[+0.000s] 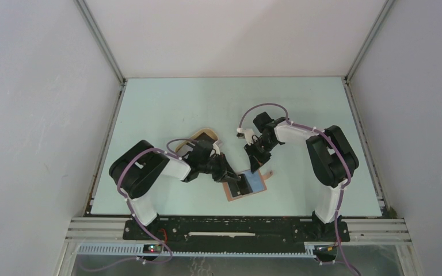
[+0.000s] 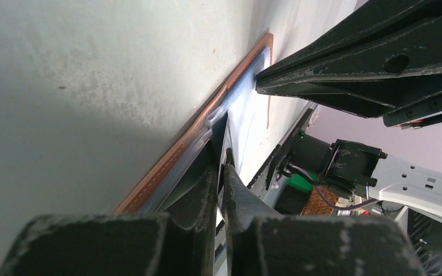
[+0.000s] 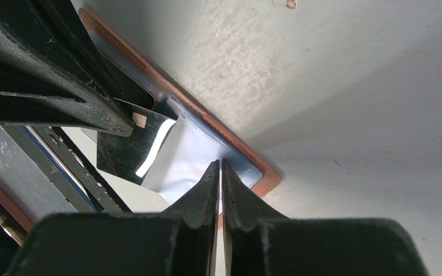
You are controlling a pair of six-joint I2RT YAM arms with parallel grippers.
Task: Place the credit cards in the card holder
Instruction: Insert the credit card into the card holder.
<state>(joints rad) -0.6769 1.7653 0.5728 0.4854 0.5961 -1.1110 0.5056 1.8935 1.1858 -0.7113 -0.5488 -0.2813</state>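
Observation:
The card holder (image 1: 257, 184) lies open on the table near the front, a brown leather rim (image 3: 230, 141) around pale blue pockets (image 2: 239, 100). A black credit card (image 3: 121, 152) with a bright glare stripe is pinched by its edge (image 2: 223, 129) in my left gripper (image 2: 221, 167), tilted over the holder's left half. In the top view the left gripper (image 1: 239, 179) is at the holder's left side. My right gripper (image 3: 219, 164) is shut and empty, its tips resting on the blue lining at the holder's right half (image 1: 256, 168). Another dark card shows in the holder's left half.
A tan oval tray (image 1: 198, 140) sits behind the left arm, mostly covered by it. The holder's small snap tab (image 1: 269, 173) sticks out at its right. The black rail (image 1: 236, 229) runs along the table's front edge just below the holder. Both grippers' fingers stand close together over the holder.

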